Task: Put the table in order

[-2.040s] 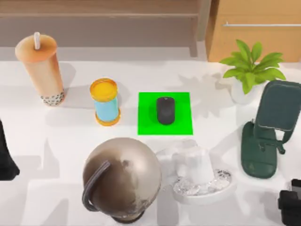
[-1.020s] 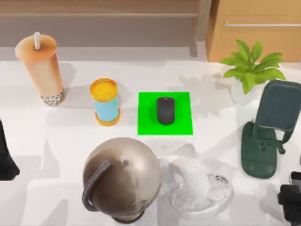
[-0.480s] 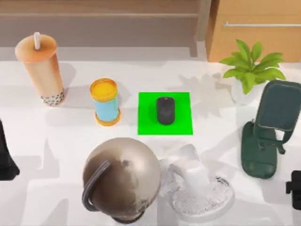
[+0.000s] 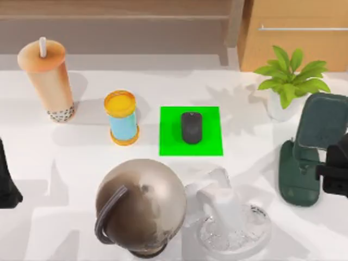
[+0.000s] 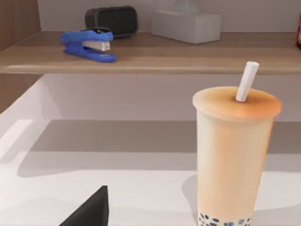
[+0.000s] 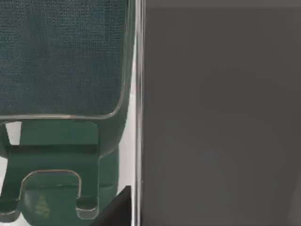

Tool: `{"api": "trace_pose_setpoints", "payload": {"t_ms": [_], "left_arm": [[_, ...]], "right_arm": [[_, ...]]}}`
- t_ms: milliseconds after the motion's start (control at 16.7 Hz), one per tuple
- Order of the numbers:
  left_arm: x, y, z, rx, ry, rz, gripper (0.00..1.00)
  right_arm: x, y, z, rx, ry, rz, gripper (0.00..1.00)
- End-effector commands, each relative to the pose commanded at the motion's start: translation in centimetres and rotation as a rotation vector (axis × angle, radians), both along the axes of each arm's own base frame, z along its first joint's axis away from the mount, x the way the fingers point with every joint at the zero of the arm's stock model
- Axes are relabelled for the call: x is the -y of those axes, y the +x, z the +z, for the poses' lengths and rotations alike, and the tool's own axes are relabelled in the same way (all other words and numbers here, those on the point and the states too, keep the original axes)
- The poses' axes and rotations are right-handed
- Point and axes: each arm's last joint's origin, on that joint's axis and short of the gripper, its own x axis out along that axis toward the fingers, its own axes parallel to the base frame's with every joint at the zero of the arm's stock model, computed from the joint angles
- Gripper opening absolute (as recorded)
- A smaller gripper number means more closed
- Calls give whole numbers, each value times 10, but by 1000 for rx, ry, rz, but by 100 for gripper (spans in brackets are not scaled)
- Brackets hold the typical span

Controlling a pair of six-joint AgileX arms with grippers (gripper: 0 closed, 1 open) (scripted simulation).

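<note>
The table (image 4: 163,81) spans my whole top view, a white surface crowded with things — mouse (image 4: 191,128) on its green mat (image 4: 209,144), bubble tea (image 4: 48,81), globe (image 4: 142,205), dark green phone stand (image 4: 310,157) at right. My right gripper (image 4: 334,179) is beside that stand; I can't tell its fingers' state. My left arm (image 4: 6,185) sits parked at the left edge. Tidying looks barely begun.

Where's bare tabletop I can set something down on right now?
Bare table lies left of the globe, below the bubble tea and the can. Another patch runs between the green mat and the phone stand. Crowded along the front: globe against glass dish.
</note>
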Motion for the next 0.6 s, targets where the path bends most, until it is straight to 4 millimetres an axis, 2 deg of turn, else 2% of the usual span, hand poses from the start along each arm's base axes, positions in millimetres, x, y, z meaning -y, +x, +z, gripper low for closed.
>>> {"api": "trace_pose_setpoints", "payload": {"t_ms": [300, 420, 600], "left_arm": [[0, 0, 0, 0, 0, 0, 100], [0, 0, 0, 0, 0, 0, 100], [0, 0, 0, 0, 0, 0, 100]], "right_arm": [[-42, -5, 4, 208, 29, 78, 0], [-49, -6, 3, 233, 38, 93, 0], [-50, -6, 3, 234, 39, 93, 0]]}}
